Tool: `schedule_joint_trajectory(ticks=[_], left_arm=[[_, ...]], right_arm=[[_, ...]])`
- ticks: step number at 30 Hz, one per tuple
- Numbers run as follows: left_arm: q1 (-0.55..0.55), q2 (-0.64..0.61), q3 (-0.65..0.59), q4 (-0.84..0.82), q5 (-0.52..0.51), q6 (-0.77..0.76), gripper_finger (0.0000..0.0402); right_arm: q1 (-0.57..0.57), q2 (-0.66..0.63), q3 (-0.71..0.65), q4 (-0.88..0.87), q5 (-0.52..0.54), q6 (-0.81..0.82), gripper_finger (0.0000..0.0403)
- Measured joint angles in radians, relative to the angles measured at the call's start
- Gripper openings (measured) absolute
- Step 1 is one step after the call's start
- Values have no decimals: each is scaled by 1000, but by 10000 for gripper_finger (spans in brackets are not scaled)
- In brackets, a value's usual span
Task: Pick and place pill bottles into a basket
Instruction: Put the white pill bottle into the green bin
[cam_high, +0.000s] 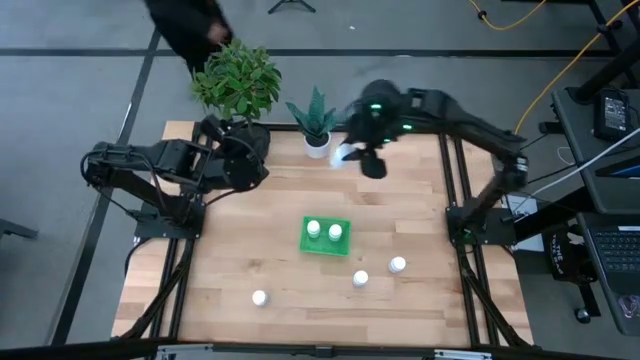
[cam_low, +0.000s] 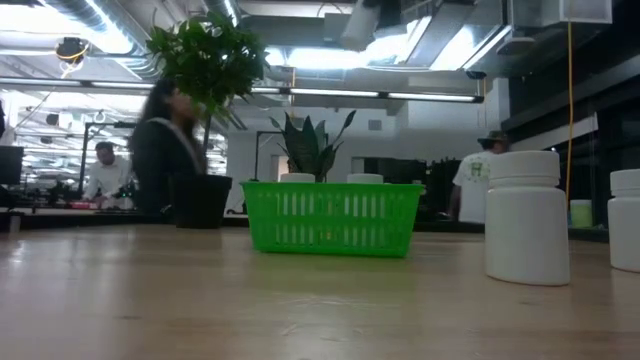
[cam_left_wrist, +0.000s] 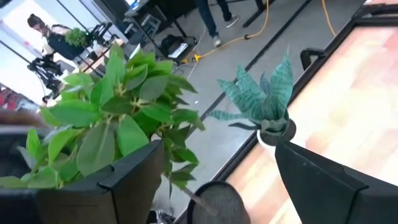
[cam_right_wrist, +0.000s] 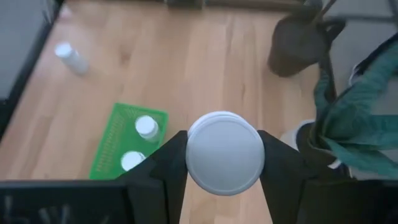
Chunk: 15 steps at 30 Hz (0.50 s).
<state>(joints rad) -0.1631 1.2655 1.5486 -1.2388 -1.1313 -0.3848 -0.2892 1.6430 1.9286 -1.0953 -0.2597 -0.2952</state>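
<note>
Fingers of the right gripper (cam_right_wrist: 224, 163) pinch a pill bottle (cam_right_wrist: 225, 151) above the table's far side, near a small potted plant (cam_high: 315, 120). The green basket (cam_high: 341, 247) sits mid-table with two bottles (cam_high: 313, 229) inside. Three more bottles (cam_high: 397, 265) stand on the wooden table (cam_high: 240, 240) nearer the front edge. The left gripper (cam_left_wrist: 211, 186) waits, spread wide, beside a leafy plant (cam_high: 238, 82).

The right hand (cam_right_wrist: 224, 165) hangs high over the table's far edge, fingers clamped, while the left hand (cam_high: 240, 160) waits spread open.
</note>
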Motion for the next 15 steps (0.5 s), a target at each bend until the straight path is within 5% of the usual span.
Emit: schedule_joint_trajectory(ticks=[9,15], left_arm=[[0,0,0,-15,10,2,306],[2,0,0,-15,25,3,306]], right_arm=[[226,-384,-487,387,11,227,159],[446,-461,-621,535,187,374,159]])
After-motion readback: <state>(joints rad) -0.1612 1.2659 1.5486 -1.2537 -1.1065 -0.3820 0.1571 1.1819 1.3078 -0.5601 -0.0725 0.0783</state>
